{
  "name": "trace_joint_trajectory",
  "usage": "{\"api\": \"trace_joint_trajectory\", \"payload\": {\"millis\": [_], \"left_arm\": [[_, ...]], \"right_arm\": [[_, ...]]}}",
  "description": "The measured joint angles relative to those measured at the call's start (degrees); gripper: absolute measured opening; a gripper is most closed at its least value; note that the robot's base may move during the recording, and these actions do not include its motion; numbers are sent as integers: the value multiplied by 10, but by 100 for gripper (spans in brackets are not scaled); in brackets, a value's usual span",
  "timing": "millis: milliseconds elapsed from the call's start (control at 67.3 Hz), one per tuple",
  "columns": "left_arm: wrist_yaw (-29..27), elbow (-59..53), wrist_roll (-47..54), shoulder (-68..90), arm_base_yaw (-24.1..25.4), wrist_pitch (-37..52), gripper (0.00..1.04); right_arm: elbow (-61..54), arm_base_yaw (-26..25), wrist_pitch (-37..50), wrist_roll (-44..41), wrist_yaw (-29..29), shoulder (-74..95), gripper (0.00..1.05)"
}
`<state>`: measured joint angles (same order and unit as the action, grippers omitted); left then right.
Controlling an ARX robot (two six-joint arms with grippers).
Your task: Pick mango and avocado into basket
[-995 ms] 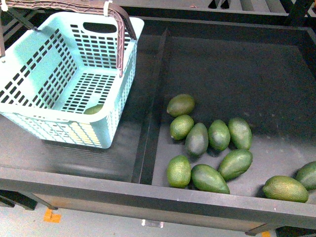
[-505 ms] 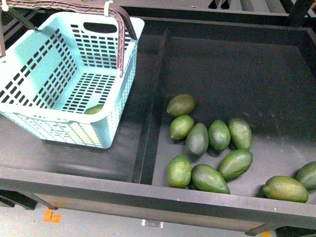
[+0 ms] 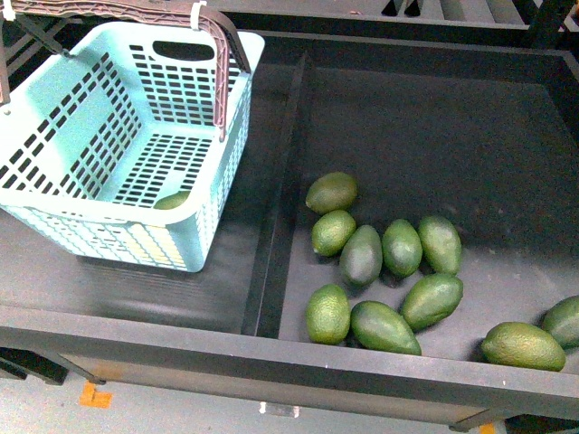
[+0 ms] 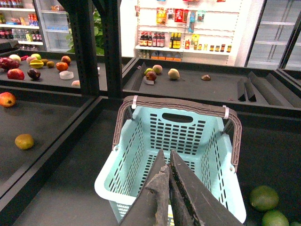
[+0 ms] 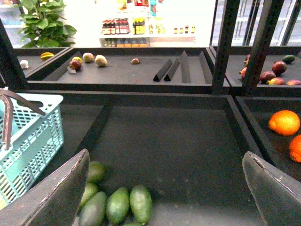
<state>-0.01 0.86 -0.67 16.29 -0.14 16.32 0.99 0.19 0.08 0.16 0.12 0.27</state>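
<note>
- Nothing has shifted in the front view since the earlier frames: the basket (image 3: 118,145) and the avocados sit where they did, and neither of my arms shows there.
- That turquoise basket stands on the dark surface (image 3: 136,294) in the left compartment, its brown handle (image 3: 222,68) raised, with a white zip tie (image 3: 195,15) at the handle's corner.
- One small green fruit (image 3: 171,200) lies on the basket floor against the near wall; most of it is hidden by the rim, so I cannot tell what it is.
- Right of the divider (image 3: 276,208), a cluster of avocados (image 3: 362,255) lies in the right compartment, several touching one another; two more (image 3: 523,345) lie apart near the right edge.
- I see no mango in the front view.
- My left gripper (image 4: 168,175) hangs above the basket (image 4: 174,141) with the jaws pressed together, nothing between them.
- My right gripper (image 5: 164,188) hangs over the right compartment with the jaws spread wide and empty; avocados (image 5: 117,205) lie below, near the left jaw.
- Behind, other shelf trays hold assorted fruit, including oranges (image 5: 284,122) in the right wrist view.
</note>
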Motion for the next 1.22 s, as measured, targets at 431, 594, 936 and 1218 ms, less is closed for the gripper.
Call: {"api": "trace_joint_trajectory", "payload": {"millis": [431,594,936,1218], "left_arm": [[0,0,0,-156,0,-160,2],[0,0,0,-159,0,-162,2],[0,0,0,-159,0,-162,8],[0,0,0,-159,0,-162,73]], "right_arm": [[0,0,0,0,0,0,96],[0,0,0,0,0,0,96],[0,0,0,0,0,0,96],[0,0,0,0,0,0,96]]}}
